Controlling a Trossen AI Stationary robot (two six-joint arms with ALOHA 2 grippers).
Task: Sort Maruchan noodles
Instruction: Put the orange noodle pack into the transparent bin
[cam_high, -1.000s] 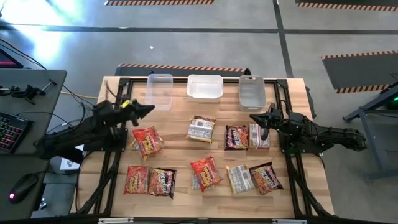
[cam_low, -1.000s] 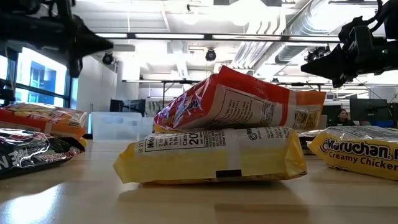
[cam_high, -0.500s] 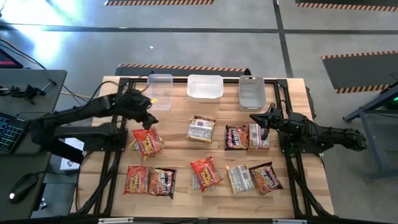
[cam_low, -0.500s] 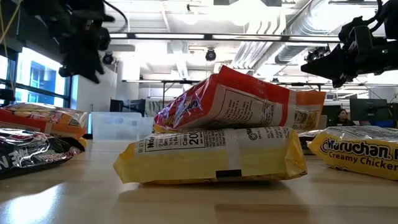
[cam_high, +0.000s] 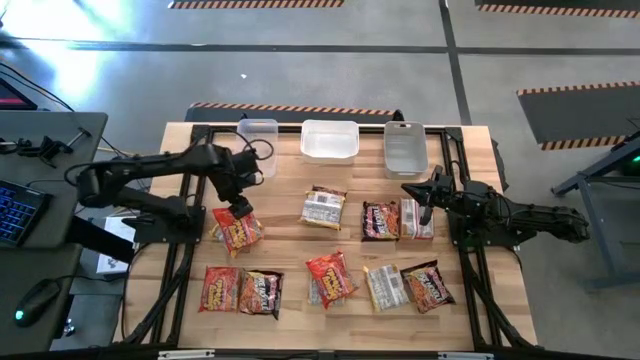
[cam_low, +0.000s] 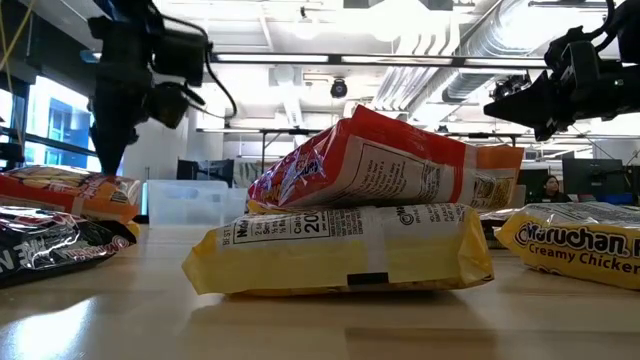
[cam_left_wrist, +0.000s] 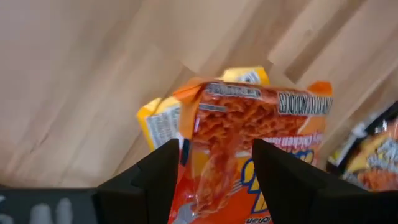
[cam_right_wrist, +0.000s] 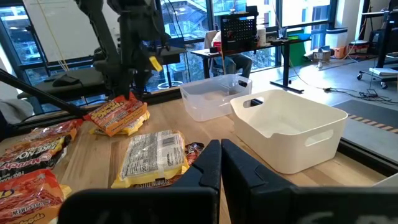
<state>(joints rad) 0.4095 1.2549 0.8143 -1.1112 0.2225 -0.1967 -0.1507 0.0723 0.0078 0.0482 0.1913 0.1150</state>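
Observation:
Several Maruchan noodle packets lie spread over the wooden table (cam_high: 290, 250). At the left, a red-orange packet (cam_high: 237, 232) (cam_left_wrist: 236, 130) rests on top of a yellow one (cam_left_wrist: 161, 121). My left gripper (cam_high: 238, 207) (cam_left_wrist: 214, 180) points down just above the red-orange packet. It is open, with one finger over each side of the packet. My right gripper (cam_high: 407, 189) (cam_right_wrist: 221, 155) is shut and held level above the table's right side, beside a dark packet (cam_high: 380, 220) and a pale one (cam_high: 416, 218).
Two clear tubs (cam_high: 257, 145) (cam_high: 329, 140) (cam_high: 405, 148) with a white one between them stand in a row along the far edge. In the near middle a red packet (cam_low: 380, 160) lies on a yellow one (cam_low: 340, 250). More packets lie at the near left (cam_high: 240, 290) and the near right (cam_high: 408, 285).
My left arm has swung forward. Its gripper has tipped from level to pointing down. It has also moved toward the table's near edge and now stands over the red-orange packet at the left. The packets have not moved.

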